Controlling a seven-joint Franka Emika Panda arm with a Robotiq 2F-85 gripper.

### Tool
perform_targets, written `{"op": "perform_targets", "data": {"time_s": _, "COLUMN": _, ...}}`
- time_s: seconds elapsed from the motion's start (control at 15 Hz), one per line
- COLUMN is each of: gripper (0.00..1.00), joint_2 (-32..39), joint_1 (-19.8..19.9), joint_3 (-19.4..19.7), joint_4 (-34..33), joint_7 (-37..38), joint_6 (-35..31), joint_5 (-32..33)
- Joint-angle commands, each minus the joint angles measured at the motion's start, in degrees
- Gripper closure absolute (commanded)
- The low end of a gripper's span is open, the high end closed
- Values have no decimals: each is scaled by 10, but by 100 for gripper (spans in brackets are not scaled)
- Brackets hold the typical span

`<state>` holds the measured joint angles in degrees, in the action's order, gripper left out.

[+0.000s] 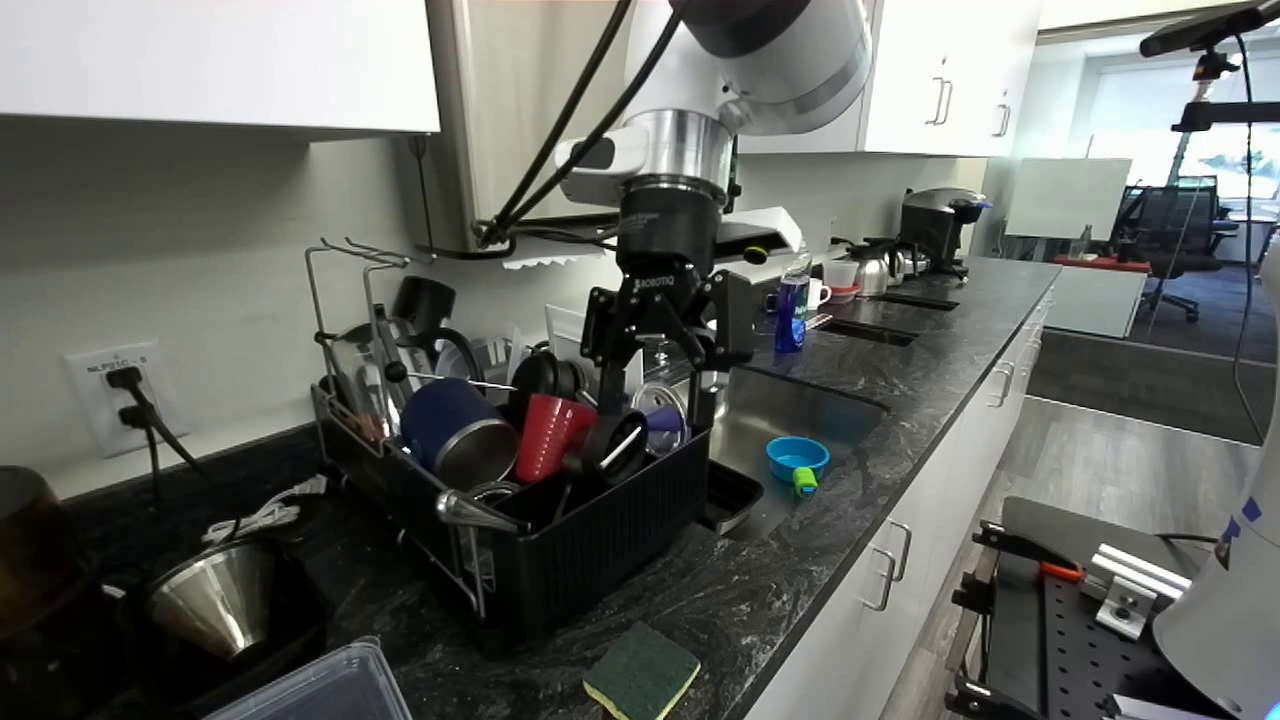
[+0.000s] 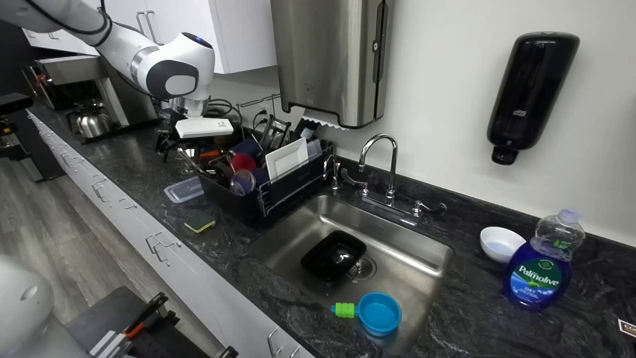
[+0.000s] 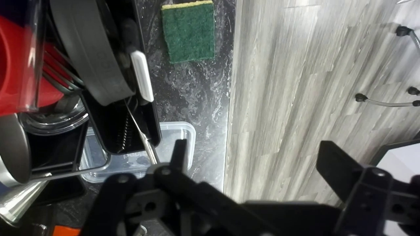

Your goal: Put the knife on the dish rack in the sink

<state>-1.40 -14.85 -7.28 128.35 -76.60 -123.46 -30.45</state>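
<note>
The black dish rack (image 1: pixel 620 515) stands on the dark counter beside the steel sink (image 2: pixel 402 268), crowded with cups, a plate and utensils. It also shows in an exterior view (image 2: pixel 226 206). In the wrist view, a slim silvery utensil (image 3: pixel 144 137), probably the knife, slants out over the rim of the rack's black utensil compartment (image 3: pixel 113 134); I cannot tell its type for sure. My gripper (image 1: pixel 655 410) points down, high near the rack's end. In the wrist view its jaws (image 3: pixel 253 143) are wide apart with nothing between them, and the left fingertip is near the silvery utensil's end.
A green sponge (image 1: pixel 643 670) and a clear plastic container (image 2: pixel 184 190) lie on the counter by the rack. A blue cup (image 2: pixel 379 313) and a black tray (image 2: pixel 333 256) are in the sink. A towel dispenser (image 2: pixel 330 54) hangs above; the tap (image 2: pixel 392 169) stands behind.
</note>
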Motion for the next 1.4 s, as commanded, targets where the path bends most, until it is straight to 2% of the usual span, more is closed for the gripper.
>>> {"op": "perform_targets", "data": {"time_s": 0.0, "gripper": 0, "joint_2": 24, "joint_1": 6, "joint_3": -22, "joint_4": -20, "joint_7": -61, "joint_6": -10, "joint_5": -9}}
{"op": "perform_targets", "data": {"time_s": 0.4, "gripper": 0, "joint_2": 57, "joint_1": 11, "joint_3": -44, "joint_4": -47, "joint_7": -183, "joint_6": -53, "joint_5": -40}}
{"op": "perform_targets", "data": {"time_s": 0.67, "gripper": 0, "joint_2": 89, "joint_1": 17, "joint_3": -50, "joint_4": -58, "joint_7": -238, "joint_6": -101, "joint_5": -74}}
{"op": "perform_targets", "data": {"time_s": 1.0, "gripper": 0, "joint_2": 121, "joint_1": 23, "joint_3": -64, "joint_4": -79, "joint_7": -281, "joint_6": -133, "joint_5": -104}}
{"op": "perform_targets", "data": {"time_s": 1.33, "gripper": 0, "joint_2": 145, "joint_1": 29, "joint_3": -74, "joint_4": -103, "joint_7": -300, "joint_6": -120, "joint_5": -106}}
